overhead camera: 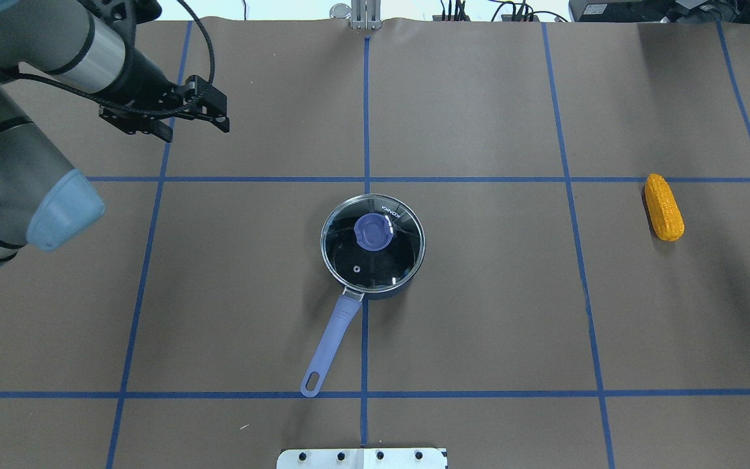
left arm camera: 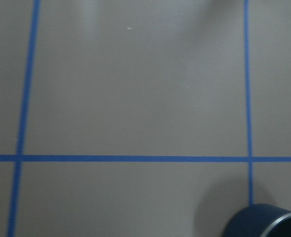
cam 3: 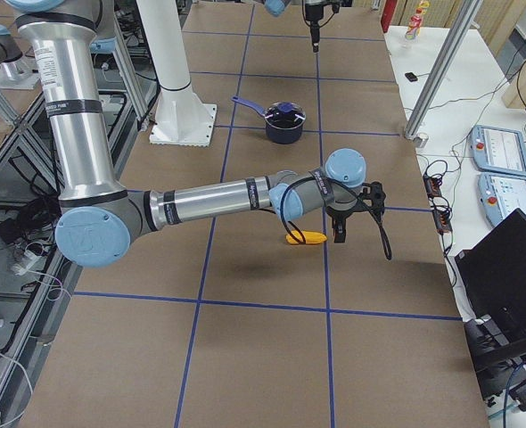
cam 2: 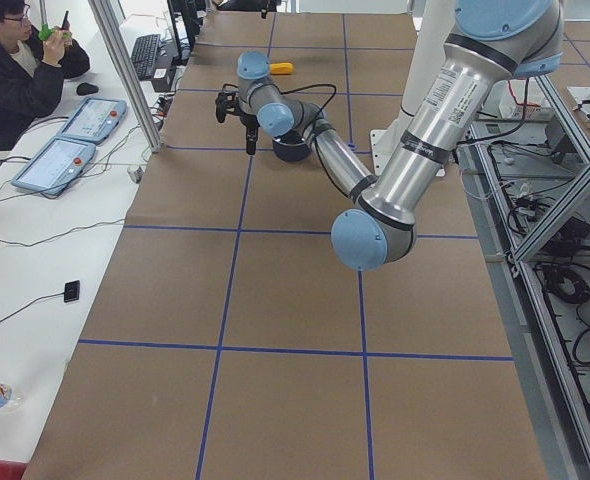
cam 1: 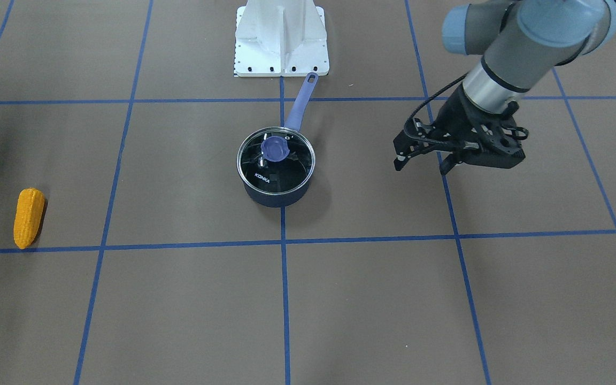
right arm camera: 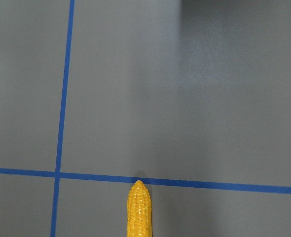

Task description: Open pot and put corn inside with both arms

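Overhead exterior view has the pot (overhead camera: 385,294) sitting in the middle of the brown table (overhead camera: 479,326), on top of a blue tape line (overhead camera: 365,98) that runs away from the robot. The round glass lid (overhead camera: 349,251) is on the pot, with its purple knob (overhead camera: 373,231) on top. The long purple handle (overhead camera: 331,345) points back toward the white base stand (overhead camera: 362,458) and a little to the robot's left. The corn (overhead camera: 664,207) lies flat on the table, well apart from the pot, far over on the robot's right side. Its pointy tip just touches a blue line that crosses the table. The left gripper (overhead camera: 196,132) hangs in the air on the robot's left side, well apart from the pot and farther from the robot than the pot is. Its two black fingers (cam 1: 398,163) are spread wide, and nothing is between them. The left wrist camera sees only a bit of the pot's dark wall in its bottom corner. In the exterior right view, the right gripper (cam 3: 345,234) hangs high above the table. Its fingers are spread wide. The right wrist camera shows the corn's tip at the bottom of its picture.
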